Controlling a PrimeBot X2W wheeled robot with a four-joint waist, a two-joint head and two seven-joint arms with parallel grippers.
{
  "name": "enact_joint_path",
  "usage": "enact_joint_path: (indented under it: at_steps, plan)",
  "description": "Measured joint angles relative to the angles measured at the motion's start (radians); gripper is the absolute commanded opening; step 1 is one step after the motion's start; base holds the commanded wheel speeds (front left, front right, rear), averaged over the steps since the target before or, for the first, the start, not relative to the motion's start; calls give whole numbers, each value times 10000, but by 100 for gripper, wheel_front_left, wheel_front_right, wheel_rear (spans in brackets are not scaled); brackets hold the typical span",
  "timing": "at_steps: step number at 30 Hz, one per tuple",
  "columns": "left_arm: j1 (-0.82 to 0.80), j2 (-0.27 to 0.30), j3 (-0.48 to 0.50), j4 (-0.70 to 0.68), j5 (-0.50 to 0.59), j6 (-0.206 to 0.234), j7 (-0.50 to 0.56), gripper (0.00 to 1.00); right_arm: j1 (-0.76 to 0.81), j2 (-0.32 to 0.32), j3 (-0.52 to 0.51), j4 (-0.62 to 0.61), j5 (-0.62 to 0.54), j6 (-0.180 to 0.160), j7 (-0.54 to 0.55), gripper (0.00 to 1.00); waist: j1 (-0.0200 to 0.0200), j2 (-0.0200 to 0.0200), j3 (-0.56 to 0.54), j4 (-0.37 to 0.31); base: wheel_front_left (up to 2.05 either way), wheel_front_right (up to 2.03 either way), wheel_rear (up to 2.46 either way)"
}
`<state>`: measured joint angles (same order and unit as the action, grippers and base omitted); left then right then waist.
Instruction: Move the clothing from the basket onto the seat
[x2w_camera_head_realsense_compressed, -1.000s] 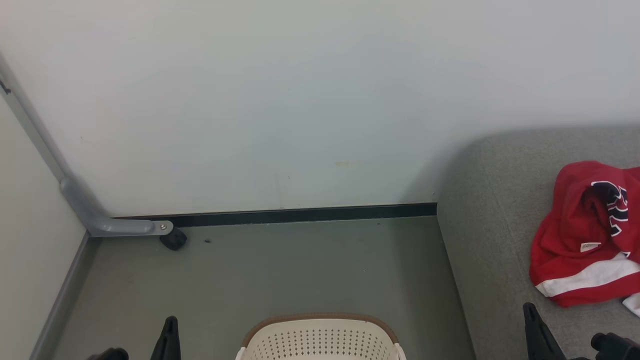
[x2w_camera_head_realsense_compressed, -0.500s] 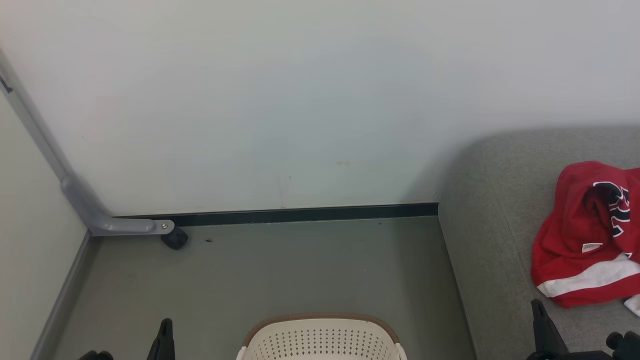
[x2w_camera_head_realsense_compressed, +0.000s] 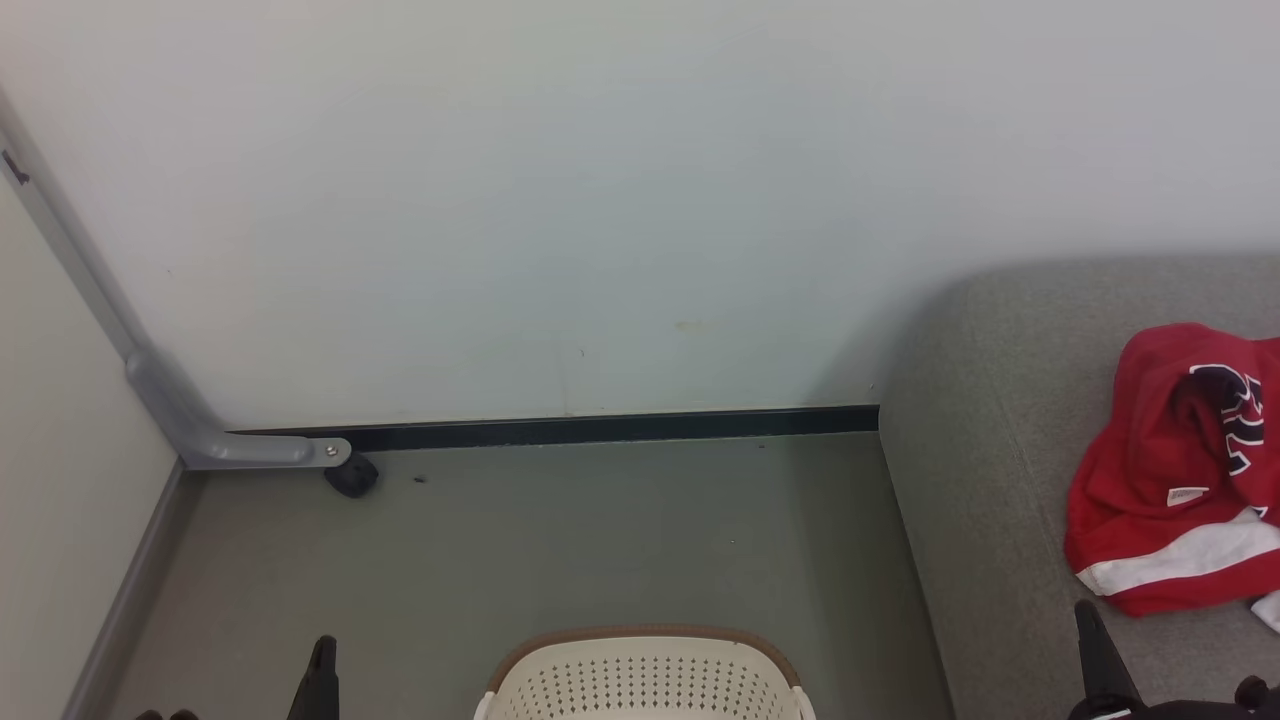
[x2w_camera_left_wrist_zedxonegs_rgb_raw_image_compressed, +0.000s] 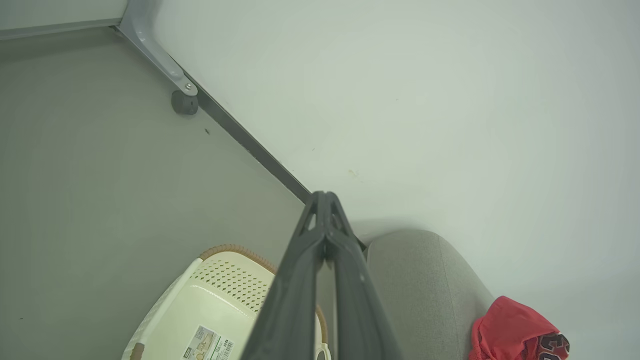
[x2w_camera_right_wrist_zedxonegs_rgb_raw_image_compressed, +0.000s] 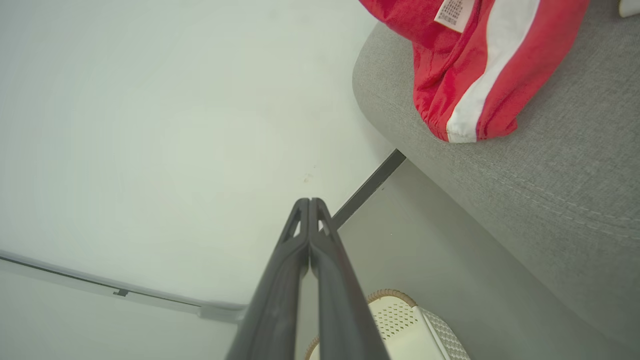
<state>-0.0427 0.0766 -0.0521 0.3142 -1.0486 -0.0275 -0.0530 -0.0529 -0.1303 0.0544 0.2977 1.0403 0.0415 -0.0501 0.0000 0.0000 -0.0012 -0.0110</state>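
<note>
Red clothing (x2w_camera_head_realsense_compressed: 1170, 480) with a white band and dark lettering lies on the grey seat (x2w_camera_head_realsense_compressed: 990, 440) at the right; it also shows in the left wrist view (x2w_camera_left_wrist_zedxonegs_rgb_raw_image_compressed: 515, 330) and the right wrist view (x2w_camera_right_wrist_zedxonegs_rgb_raw_image_compressed: 470, 65). The cream basket (x2w_camera_head_realsense_compressed: 645, 680) with a brown rim stands on the floor at the bottom centre; what I see of its inside (x2w_camera_left_wrist_zedxonegs_rgb_raw_image_compressed: 210, 310) holds only a paper label. My left gripper (x2w_camera_head_realsense_compressed: 322, 672) is shut with nothing in it, left of the basket (x2w_camera_right_wrist_zedxonegs_rgb_raw_image_compressed: 400, 325). My right gripper (x2w_camera_head_realsense_compressed: 1095, 640) is shut, empty, over the seat's front, below the clothing.
A white wall rises behind the grey floor (x2w_camera_head_realsense_compressed: 560, 540), with a dark skirting strip (x2w_camera_head_realsense_compressed: 600, 430). A grey metal leg with a black caster (x2w_camera_head_realsense_compressed: 350, 478) sits at the back left. A pale panel (x2w_camera_head_realsense_compressed: 60, 480) closes the left side.
Both grippers have moved slightly apart in the head view. The whole picture has shifted slightly, so the camera moved a little. The clothing and the basket lie as before.
</note>
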Motion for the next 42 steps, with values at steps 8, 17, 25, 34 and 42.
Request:
enact_joint_path:
  at_steps: [8, 17, 25, 34, 42]
  plan:
    - [-76, -71, 219, -4, -886, -132, 322, 0, -16, 173, -330, 4, 989, 119, 301, 0, 0, 0, 5, 19, 0, 0, 0]
    - [-129, -142, 491, -17, -1996, -351, 617, 0, -69, 314, -706, 12, 2044, 291, 593, 0, 0, 0, 10, 41, 0, 0, 0]
    - [-151, -171, 752, -21, -2876, -468, 901, 0, -193, 481, -1039, 19, 3026, 391, 871, 0, 0, 0, 16, 60, 0, 0, 0]
    - [-174, -228, 1028, -33, -3981, -704, 1223, 0, -197, 625, -1407, 25, 4107, 570, 1208, 0, 0, 0, 21, 82, 0, 0, 0]
    - [-217, -301, 1250, -50, -4949, -876, 1528, 0, -206, 796, -1733, 29, 5026, 700, 1476, 0, 0, 0, 27, 101, 0, 0, 0]
